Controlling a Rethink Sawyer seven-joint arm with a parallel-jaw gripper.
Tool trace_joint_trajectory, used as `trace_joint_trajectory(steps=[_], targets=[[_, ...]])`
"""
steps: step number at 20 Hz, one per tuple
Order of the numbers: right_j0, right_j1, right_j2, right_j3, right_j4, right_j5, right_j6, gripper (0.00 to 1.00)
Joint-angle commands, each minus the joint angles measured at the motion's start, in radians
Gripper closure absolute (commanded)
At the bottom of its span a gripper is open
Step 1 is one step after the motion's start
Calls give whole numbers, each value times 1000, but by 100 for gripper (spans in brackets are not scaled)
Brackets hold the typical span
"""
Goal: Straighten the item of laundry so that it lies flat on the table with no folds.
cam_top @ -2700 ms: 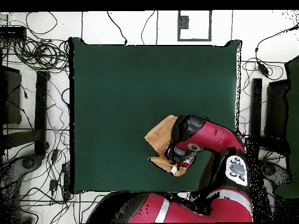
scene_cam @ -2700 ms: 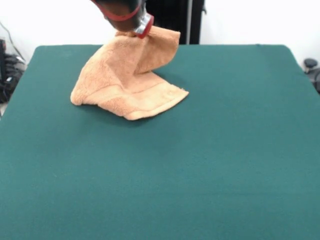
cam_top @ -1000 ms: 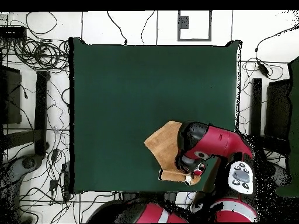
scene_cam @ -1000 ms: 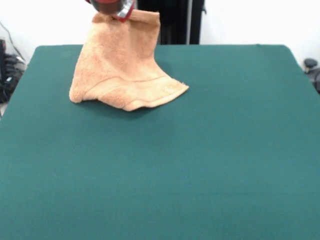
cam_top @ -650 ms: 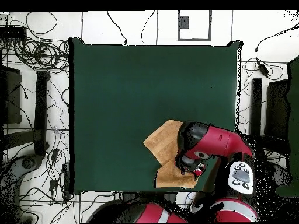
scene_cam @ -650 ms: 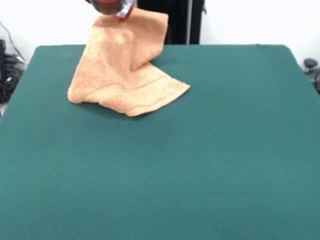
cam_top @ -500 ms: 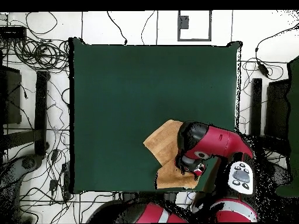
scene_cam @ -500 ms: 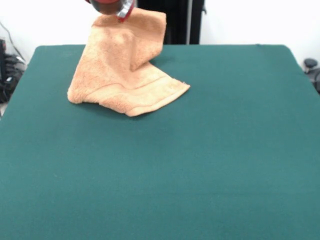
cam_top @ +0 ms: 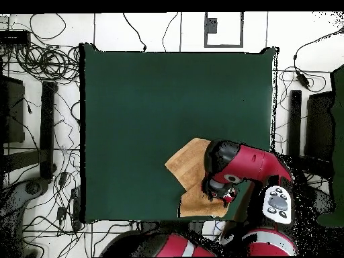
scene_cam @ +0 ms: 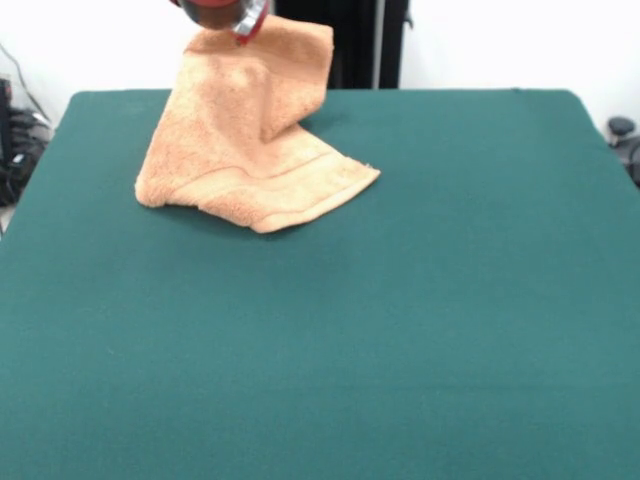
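Note:
The tan-orange towel point(scene_cam: 235, 160) lies partly on the green table point(scene_cam: 400, 300) at its far left. One corner of it is lifted up to my gripper point(scene_cam: 238, 24), which shows only at the picture's top edge and is open at that corner. The raised part hangs slack and folds over itself. The hem with the woven band lies flat on the table towards the camera. In the overhead view the towel point(cam_top: 184, 164) sits near the table's bottom edge point(cam_top: 134, 216), and the arm's red and black head point(cam_top: 225, 176) covers its right part.
The pedestal and the arm's base point(cam_top: 201, 245) stand just beyond the table's edge by the towel. Cables and stands point(cam_top: 40, 101) lie on the floor around the table.
Since a second ago the lifted part of the towel has gone from taut to slack and folded over. The gripper has stayed in place. Nothing has moved in the last half second.

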Motion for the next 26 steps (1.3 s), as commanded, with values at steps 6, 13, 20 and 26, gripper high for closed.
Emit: trace_joint_trajectory(steps=[6,13,20,26], targets=[[84,-29,24,-50,25,140,203,0],[137,-118,-16,-125,-1,444,150,0],[119,-114,14,-152,-7,443,125,0],[82,-33,73,-48,139,-91,299,0]])
